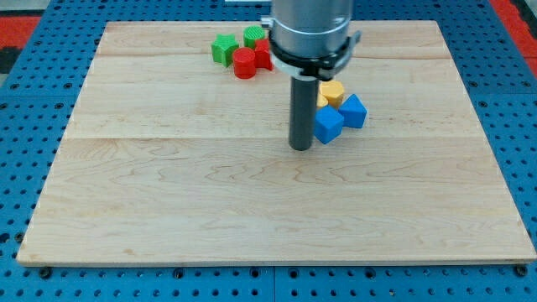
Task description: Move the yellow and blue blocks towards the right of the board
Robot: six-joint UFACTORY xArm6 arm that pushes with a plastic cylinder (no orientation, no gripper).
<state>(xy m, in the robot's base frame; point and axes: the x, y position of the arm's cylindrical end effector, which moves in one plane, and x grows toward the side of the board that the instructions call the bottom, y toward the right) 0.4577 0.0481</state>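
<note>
My tip rests on the wooden board just left of a blue block, close to it or touching it. A second blue block sits right behind it, to the view's right. A yellow block lies just above the blue ones. Another bit of yellow shows at the rod's edge, partly hidden by the rod. The arm's grey housing hangs over the board's top middle.
A cluster near the view's top holds a green block, a second green block, a red cylinder and a red block partly behind the arm. Blue pegboard surrounds the board.
</note>
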